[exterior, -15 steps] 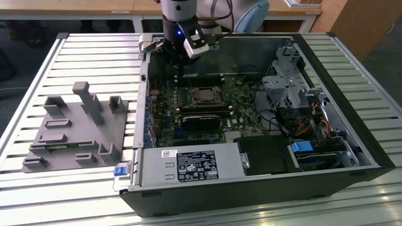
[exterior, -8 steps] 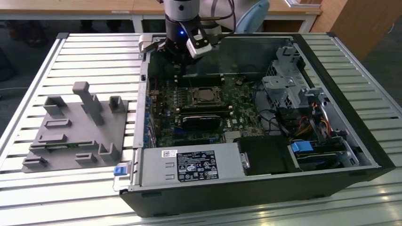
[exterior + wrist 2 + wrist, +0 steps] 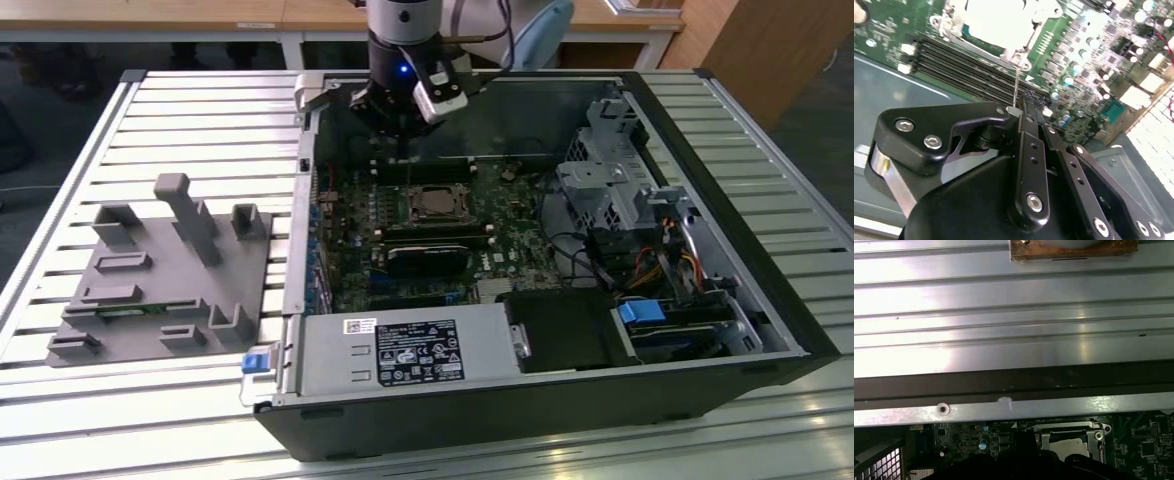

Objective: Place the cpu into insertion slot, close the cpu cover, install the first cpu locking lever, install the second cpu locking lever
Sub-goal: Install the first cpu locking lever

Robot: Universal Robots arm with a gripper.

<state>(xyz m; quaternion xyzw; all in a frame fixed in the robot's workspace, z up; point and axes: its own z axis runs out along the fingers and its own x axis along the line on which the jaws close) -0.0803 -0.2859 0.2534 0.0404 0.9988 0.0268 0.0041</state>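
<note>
Inside the open computer case, the insertion slot (image 3: 434,203) sits mid-board. In the second wrist view the cpu (image 3: 999,20) lies in it as a bright silvery square, with the cpu cover (image 3: 1015,51) folded down around it. A thin metal locking lever (image 3: 1016,82) runs from the socket's corner to my gripper (image 3: 1021,109). The black fingers (image 3: 1029,130) are pressed together with the lever's end at their tips. In the exterior view my gripper (image 3: 398,140) hangs over the board's far edge, just beyond the socket. The first wrist view shows the socket (image 3: 1069,442) past the case wall.
Long black memory slots (image 3: 969,60) lie between gripper and socket. A black card (image 3: 427,258) and the power supply (image 3: 400,350) sit nearer the case front, and a drive cage (image 3: 614,190) stands at the exterior view's right. A grey fixture (image 3: 160,270) rests on the slatted table.
</note>
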